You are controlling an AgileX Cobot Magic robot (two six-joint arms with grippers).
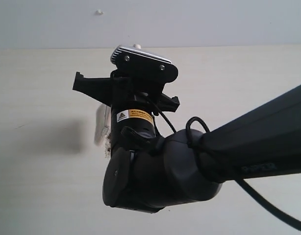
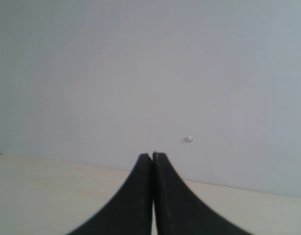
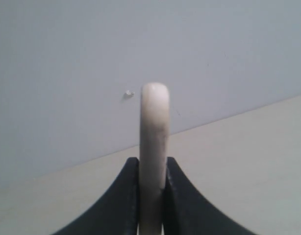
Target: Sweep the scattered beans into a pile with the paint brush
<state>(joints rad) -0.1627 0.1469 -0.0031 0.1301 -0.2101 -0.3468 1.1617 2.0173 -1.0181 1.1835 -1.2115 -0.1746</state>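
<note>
Right end effector (image 3: pixel 153 160) clamped on paint brush (image 3: pixel 154 112), left end effector (image 2: pixel 152 155) pinched closed

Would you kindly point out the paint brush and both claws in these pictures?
paint brush (image 3: pixel 154 112): right wrist view, on the pale handle's rounded end.
right claw (image 3: pixel 153 161): right wrist view, between the fingertips clamping the handle.
left claw (image 2: pixel 152 155): left wrist view, at the seam of its closed fingertips.

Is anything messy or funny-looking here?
A bit. The right arm hides most of the table; only brownish specks, probably beans, show beside the blurry brush. A tiny white lump sticks on the wall.
</note>
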